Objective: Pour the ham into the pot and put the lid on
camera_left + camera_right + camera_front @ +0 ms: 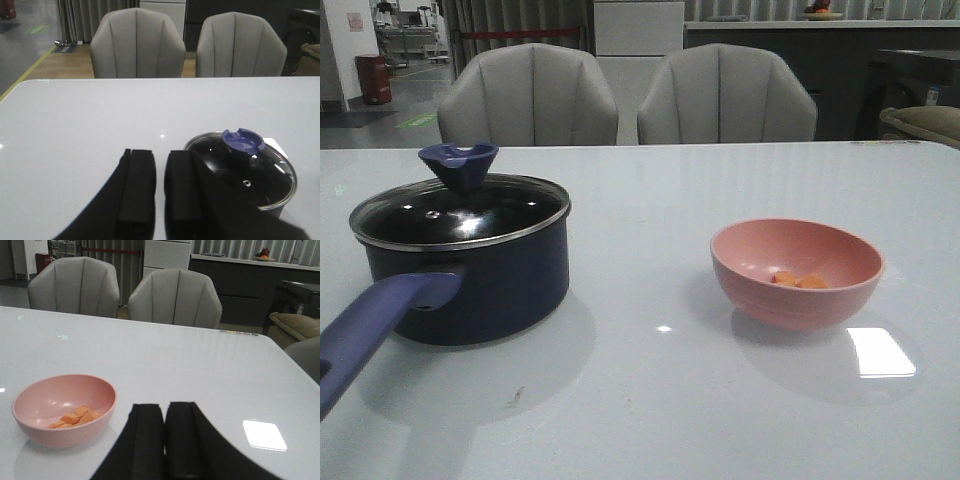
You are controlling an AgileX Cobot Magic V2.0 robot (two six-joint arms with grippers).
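Note:
The dark navy pot (490,285) stands at the table's left, its long blue-purple handle (370,325) pointing to the near left. The glass lid (460,212) with its blue-purple knob (458,163) sits on the pot. The lid also shows in the left wrist view (250,175). The ham (798,280), a few small orange chunks, lies in the pink bowl (800,305) at the right, and shows in the right wrist view (75,417). My left gripper (160,152) hangs beside the pot, nearly closed and empty. My right gripper (165,405) is shut and empty beside the bowl (65,432).
Two grey chairs (530,95) stand behind the table's far edge. A bright light patch (880,352) reflects on the glossy white tabletop near the bowl. Neither gripper shows in the front view.

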